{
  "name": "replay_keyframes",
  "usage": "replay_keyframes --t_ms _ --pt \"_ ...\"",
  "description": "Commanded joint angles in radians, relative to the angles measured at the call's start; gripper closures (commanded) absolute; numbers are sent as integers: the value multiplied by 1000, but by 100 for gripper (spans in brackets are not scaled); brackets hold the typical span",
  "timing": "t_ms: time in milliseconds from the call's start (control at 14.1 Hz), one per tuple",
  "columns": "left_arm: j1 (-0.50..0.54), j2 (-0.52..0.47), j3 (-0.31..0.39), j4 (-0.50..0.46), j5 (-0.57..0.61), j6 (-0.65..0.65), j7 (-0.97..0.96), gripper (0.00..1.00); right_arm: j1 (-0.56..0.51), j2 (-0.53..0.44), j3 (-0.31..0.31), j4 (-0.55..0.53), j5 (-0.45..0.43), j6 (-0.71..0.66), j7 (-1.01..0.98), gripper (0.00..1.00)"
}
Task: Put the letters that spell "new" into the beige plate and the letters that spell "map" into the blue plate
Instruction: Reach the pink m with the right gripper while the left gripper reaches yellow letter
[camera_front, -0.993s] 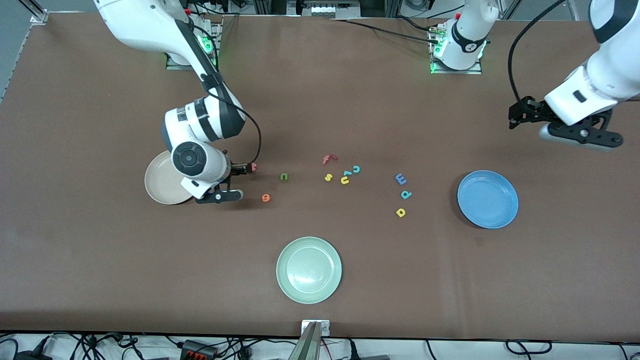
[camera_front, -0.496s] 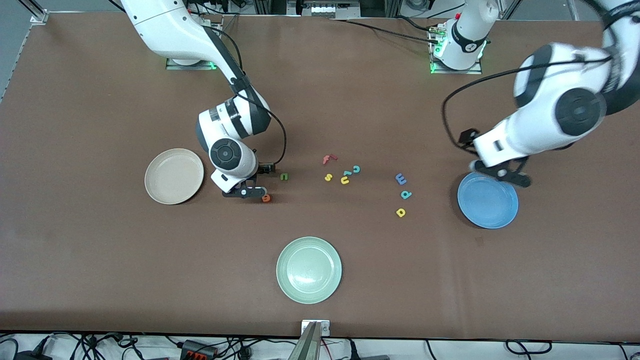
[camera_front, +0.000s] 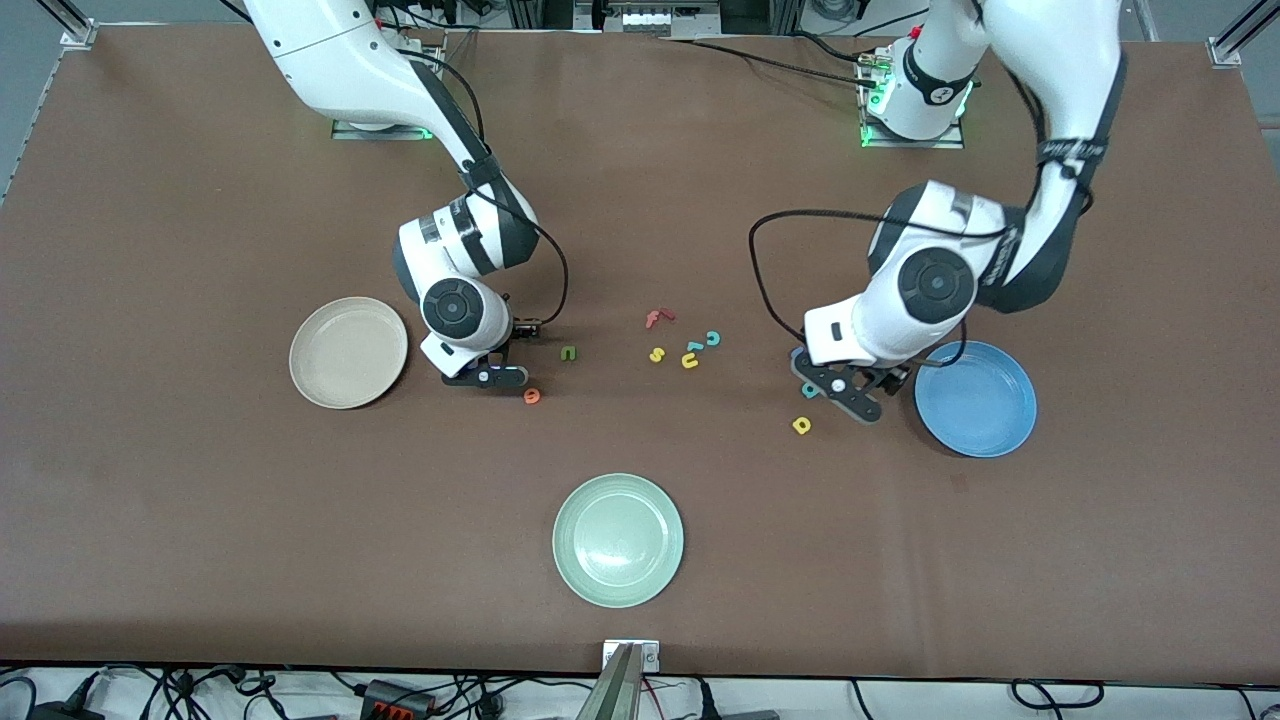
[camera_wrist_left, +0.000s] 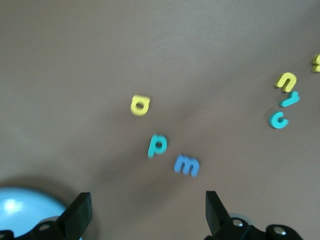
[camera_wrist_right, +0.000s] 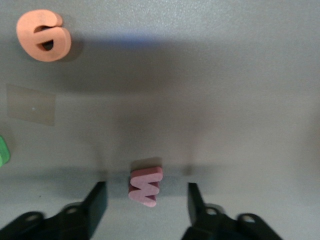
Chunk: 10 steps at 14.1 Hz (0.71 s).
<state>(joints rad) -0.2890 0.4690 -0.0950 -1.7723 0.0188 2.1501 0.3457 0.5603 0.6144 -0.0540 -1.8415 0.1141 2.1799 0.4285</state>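
A red-pink w (camera_wrist_right: 146, 186) rests on the table between the fingers of my right gripper (camera_wrist_right: 146, 190), which is open with a gap on each side of the letter. In the front view this right gripper (camera_front: 487, 375) hides the w. The orange e (camera_front: 532, 396) and green n (camera_front: 568, 352) lie close by, and the beige plate (camera_front: 348, 352) sits toward the right arm's end. My left gripper (camera_front: 840, 390) hangs open over the blue m (camera_wrist_left: 187, 165) and teal p (camera_wrist_left: 158, 145), beside the yellow a (camera_front: 801, 425) and the blue plate (camera_front: 976, 398).
A red f (camera_front: 657, 318), yellow s (camera_front: 656, 354), yellow u (camera_front: 690, 360), teal l (camera_front: 694, 346) and teal c (camera_front: 713, 338) lie clustered mid-table. A pale green plate (camera_front: 618, 540) sits nearer the front camera.
The left arm swept in from its end of the table, past the blue plate, to above the m and p. The right gripper moved from beside the beige plate to around the w.
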Motion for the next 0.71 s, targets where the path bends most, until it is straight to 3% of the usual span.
replay_keyframes --t_ms 0,426,638 --pt "-2 78 8 13 15 121 194 0 1 -15 -1 -19 18 24 7 37" --pt "7 204 8 8 15 373 269 0 -2 -4 -1 -19 18 41 7 53" --pt "7 227 8 7 15 399 272 0 -5 -4 0 -19 18 41 7 70"
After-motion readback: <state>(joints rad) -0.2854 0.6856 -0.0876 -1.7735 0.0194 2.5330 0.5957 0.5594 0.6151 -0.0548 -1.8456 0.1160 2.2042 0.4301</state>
